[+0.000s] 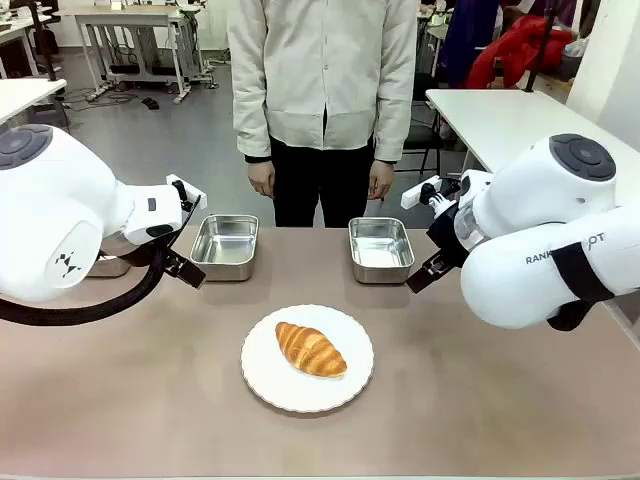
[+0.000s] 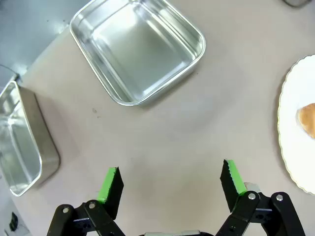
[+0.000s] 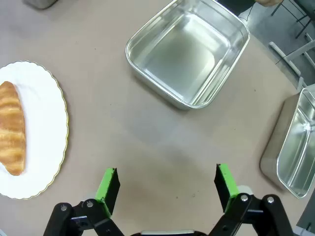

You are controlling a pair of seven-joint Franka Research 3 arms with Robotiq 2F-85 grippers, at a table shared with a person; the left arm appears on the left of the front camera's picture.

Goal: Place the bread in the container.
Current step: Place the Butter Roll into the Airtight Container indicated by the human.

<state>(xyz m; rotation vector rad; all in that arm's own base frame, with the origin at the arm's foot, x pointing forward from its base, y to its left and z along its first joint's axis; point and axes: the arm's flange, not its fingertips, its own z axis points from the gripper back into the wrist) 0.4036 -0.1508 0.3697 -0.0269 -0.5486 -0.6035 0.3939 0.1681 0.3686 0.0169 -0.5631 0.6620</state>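
Note:
The bread, a golden-brown croissant, lies on a round white plate at the middle of the table. Beyond the plate stand two empty steel containers, one to the left and one to the right. My left gripper hangs open over bare table, with the left container ahead of it and the plate at its right. My right gripper is open too, above bare table, with the right container ahead and the bread to its left.
A third pan stands at the table's far left edge, and a fourth pan at the far right edge. A person stands at the far side with both hands hanging down. Bare table lies between the plate and the pans.

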